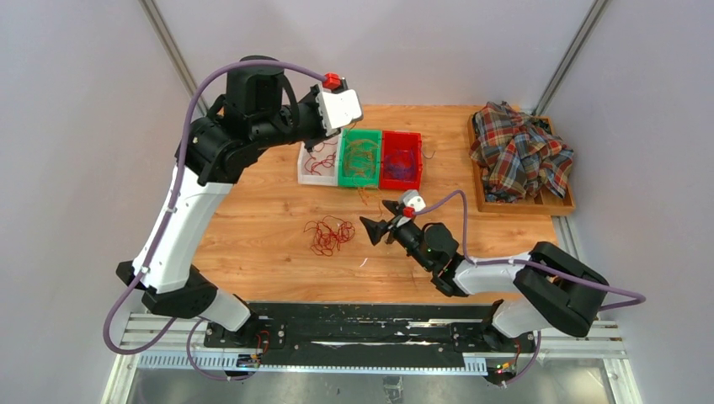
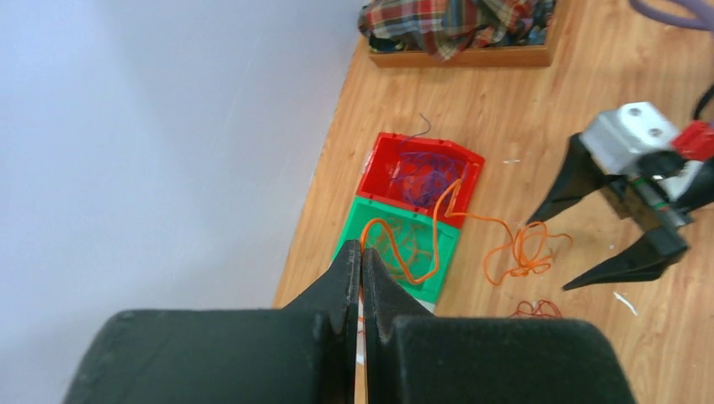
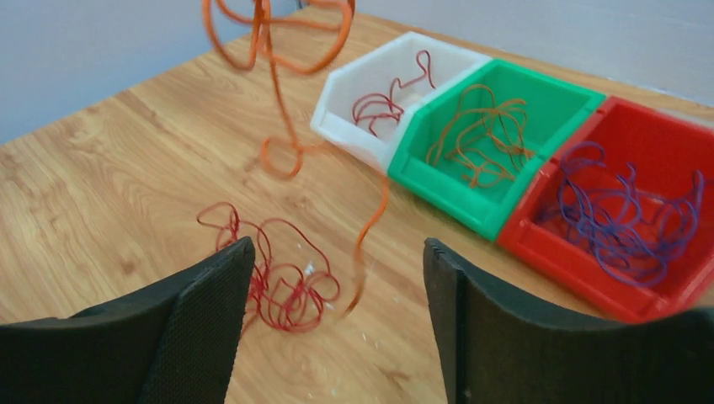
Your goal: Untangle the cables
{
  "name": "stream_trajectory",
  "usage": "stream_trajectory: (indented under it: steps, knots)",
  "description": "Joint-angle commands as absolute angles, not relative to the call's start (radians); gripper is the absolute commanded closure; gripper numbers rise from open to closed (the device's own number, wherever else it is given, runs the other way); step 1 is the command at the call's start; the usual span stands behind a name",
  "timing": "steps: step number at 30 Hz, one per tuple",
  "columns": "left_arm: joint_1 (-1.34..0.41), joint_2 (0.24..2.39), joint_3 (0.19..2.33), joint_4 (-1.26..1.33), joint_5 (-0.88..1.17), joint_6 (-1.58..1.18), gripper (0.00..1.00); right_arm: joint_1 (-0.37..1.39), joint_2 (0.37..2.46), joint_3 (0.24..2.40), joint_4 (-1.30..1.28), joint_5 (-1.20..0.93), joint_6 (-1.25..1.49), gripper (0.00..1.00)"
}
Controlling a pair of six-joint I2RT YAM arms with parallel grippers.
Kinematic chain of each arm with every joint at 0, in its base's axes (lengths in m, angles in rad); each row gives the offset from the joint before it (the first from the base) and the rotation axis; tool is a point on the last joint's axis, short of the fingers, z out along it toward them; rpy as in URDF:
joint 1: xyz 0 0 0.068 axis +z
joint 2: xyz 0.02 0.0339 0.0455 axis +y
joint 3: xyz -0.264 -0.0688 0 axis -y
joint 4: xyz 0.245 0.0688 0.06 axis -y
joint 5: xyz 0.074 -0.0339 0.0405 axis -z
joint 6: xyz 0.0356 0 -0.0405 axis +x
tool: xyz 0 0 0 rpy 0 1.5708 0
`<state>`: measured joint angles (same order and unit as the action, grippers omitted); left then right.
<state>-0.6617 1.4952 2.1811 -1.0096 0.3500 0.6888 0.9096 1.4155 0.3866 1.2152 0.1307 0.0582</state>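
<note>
A thin, flexible orange cable (image 3: 278,93) hangs in the air in loose, wavy loops, pinched at its upper end by the left claw (image 2: 362,257), whose two black fingers are pressed together on it high above the bins. From there it drops over the green bin, curls into a small knot of loops and trails down toward the light wooden tabletop (image 1: 253,227). Below it, a bunch of thin red cables (image 1: 328,236) lies on the tabletop as a wiry tangle of overlapping curls, just left of the right claw (image 3: 337,248). That claw hovers low with its fingers spread wide and nothing between them. Behind the tangle three small plastic bins stand in a touching row. The white plastic bin (image 3: 337,101) holds a few red strands (image 3: 383,105), the green plastic bin (image 3: 438,181) holds olive-orange strands (image 3: 484,139), and the red plastic bin (image 3: 572,269) holds purple strands (image 3: 623,219), each lot loosely coiled. One purple end pokes over the red bin's right rim. Well apart, at the far right corner, a crumpled plaid shirt (image 1: 518,151) is heaped in a shallow wooden tray (image 1: 564,206).
</note>
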Motion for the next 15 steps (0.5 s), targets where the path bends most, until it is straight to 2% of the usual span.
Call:
stream_trajectory:
  steps: [1,10,12,15]
  knots:
    - [-0.667,1.488,2.147,-0.898,0.271,0.714,1.00,0.921,1.368,0.293,1.277,0.194,0.074,0.31]
    - [-0.667,1.516,2.146,-0.896,0.259,0.728,1.00,0.920,1.325,0.215,1.283,0.265,0.085,0.45]
    - [-0.667,1.518,2.135,-0.879,0.249,0.730,1.00,0.919,1.311,0.204,1.274,0.283,0.079,0.43]
    - [-0.667,1.527,2.094,-0.834,0.228,0.738,1.00,0.919,1.288,0.189,1.258,0.323,0.057,0.33]
